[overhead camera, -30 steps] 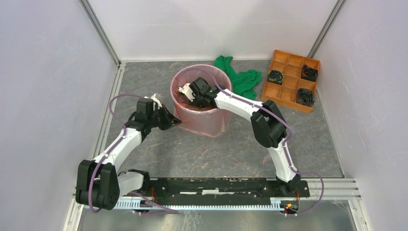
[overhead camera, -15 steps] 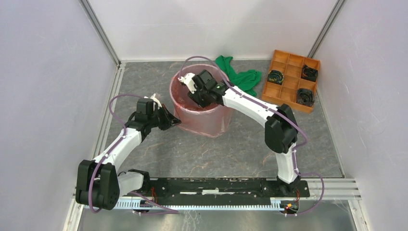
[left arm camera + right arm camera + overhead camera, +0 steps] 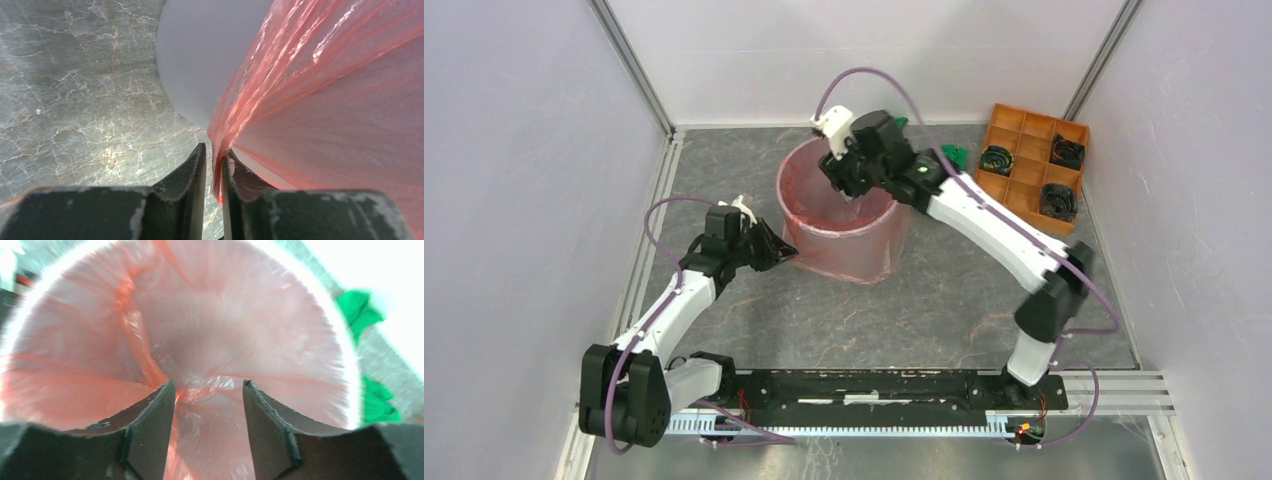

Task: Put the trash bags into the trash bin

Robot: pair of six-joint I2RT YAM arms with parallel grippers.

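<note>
Left gripper point(image 3: 215, 152) just opening around trash bag point(image 3: 325, 100) outside trash bin point(image 3: 200, 60); right gripper point(image 3: 209, 385) spread above bag-lined interior.

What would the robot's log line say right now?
trash bag lines trash bin, draped over rim | left jaws just opening around bag outside bin | right jaws open above bin

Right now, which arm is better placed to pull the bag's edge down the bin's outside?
Probably left. The left gripper sits against the outer wall of the bin, with the bag gathered between its jaws. The right gripper hangs open over the bin's mouth, holding nothing.
</note>
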